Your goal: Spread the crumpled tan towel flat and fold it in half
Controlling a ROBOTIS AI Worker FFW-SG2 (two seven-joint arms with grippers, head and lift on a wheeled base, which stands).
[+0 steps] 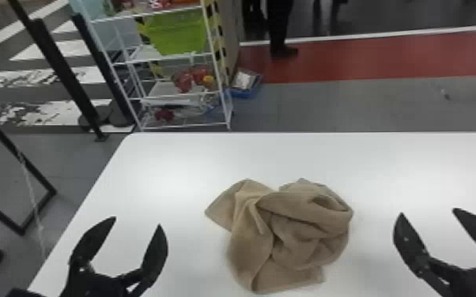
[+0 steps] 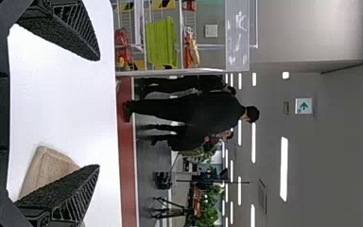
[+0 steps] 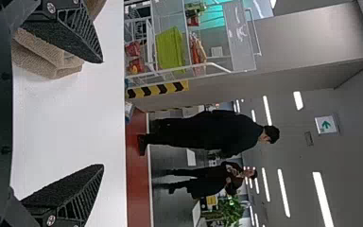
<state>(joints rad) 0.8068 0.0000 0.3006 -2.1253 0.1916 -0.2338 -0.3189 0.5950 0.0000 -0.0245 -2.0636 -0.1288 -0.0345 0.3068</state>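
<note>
So, towel (image 1: 296, 233) btwn L tool (image 1: 137, 221) & R tool (image 1: 428, 211), both wide open, empty.

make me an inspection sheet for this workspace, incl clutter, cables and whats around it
Surface: smooth white rectangular table, rounded far-left corner.
Job's things: crumpled tan cloth towel, bunched in folds, not spread.
Clutter: nothing seen.
Grippers: black two-fingered left tool and right tool, both open, one each side of the towel.
Cables: thin pale cord-like strand left of the table; type unclear.
Surroundings: white wire rack with green plastic bin, red floor strip.
</note>
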